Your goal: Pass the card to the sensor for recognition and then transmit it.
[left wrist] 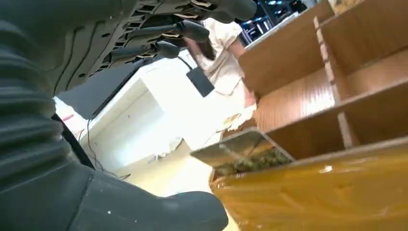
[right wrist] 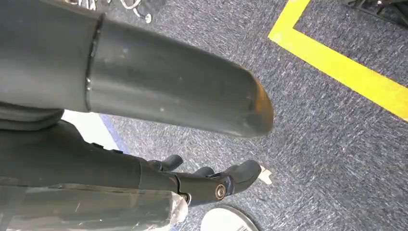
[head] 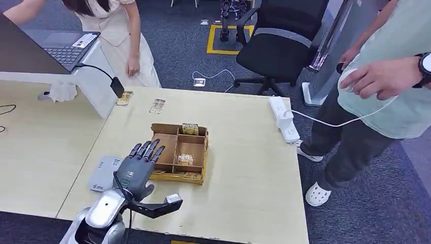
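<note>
The left hand (head: 136, 170) hovers over the near-left part of the table (head: 249, 168), fingers spread and straight, thumb out to the side, holding nothing. It sits just at the left wall of the wooden tray (head: 179, 146), which stands toward the table's middle. The nearest card (head: 185, 159), small and dark greenish-brown, leans at the tray's near-left corner, just to the right of the hand; its long side runs across the table, left to right. Another card sits at the tray's far edge. The grey sensor (head: 104, 173) lies flat just left of the hand, near the table's left edge. The right hand (right wrist: 211, 180) hangs over the carpet, fingers open and nearly straight, empty as far as I can see. I'd say the left hand takes it.
</note>
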Tool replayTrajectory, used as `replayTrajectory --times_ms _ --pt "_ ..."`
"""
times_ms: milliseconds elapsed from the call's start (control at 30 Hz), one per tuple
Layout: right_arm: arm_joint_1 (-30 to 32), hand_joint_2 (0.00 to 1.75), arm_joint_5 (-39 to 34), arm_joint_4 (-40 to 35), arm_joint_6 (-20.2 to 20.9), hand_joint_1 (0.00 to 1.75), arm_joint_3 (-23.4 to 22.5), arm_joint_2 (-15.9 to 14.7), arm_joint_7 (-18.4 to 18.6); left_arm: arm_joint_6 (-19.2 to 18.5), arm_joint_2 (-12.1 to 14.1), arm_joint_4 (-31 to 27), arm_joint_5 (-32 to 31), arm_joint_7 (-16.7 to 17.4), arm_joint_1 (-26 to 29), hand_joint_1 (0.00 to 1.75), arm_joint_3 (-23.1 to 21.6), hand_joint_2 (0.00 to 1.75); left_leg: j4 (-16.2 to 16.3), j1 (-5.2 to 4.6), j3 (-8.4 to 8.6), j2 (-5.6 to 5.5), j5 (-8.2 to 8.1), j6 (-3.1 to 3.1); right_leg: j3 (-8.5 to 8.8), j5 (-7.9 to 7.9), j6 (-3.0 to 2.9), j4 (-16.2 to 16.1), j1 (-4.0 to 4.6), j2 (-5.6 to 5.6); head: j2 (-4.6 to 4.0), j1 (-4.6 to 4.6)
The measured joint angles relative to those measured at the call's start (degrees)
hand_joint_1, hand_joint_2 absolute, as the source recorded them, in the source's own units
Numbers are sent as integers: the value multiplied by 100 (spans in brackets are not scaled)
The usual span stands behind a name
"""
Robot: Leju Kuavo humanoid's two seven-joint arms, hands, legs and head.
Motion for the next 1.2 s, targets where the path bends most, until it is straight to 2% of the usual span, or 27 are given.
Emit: replayTrajectory --times_ms 567,767,800,833,1000,1200 --pt "-1 0 0 -11 0 0 17 0 17 -90 35 284 0 81 46 0 197 175 0 0 -1 -1 0 0 0 0 0 0 0 -1 0 0" --pt "0 0 0 -11 0 0 20 0 39 -83 31 302 0 16 48 0 212 175 0 -1 -1 -1 0 0 0 0 0 0 0 -1 0 0" --pt "0 0 0 -11 0 0 22 0 42 -83 28 304 0 7 48 45 214 175 0 -1 -1 -1 0 0 0 0 0 0 0 -1 0 0" --pt "-1 0 0 -11 0 0 22 0 44 -85 28 304 0 -9 48 171 214 175 0 -1 -1 -1 0 0 0 0 0 0 0 -1 0 0" --pt "-1 0 0 -11 0 0 22 0 50 -210 -13 317 0 -249 56 175 300 175 0 0 -1 -1 0 0 0 0 0 0 0 -1 0 0" --pt "-1 0 0 -11 2 0 22 0 72 -208 -63 332 2 -319 55 175 380 175 0 -1 0 -1 0 0 0 0 0 0 0 -1 0 0"
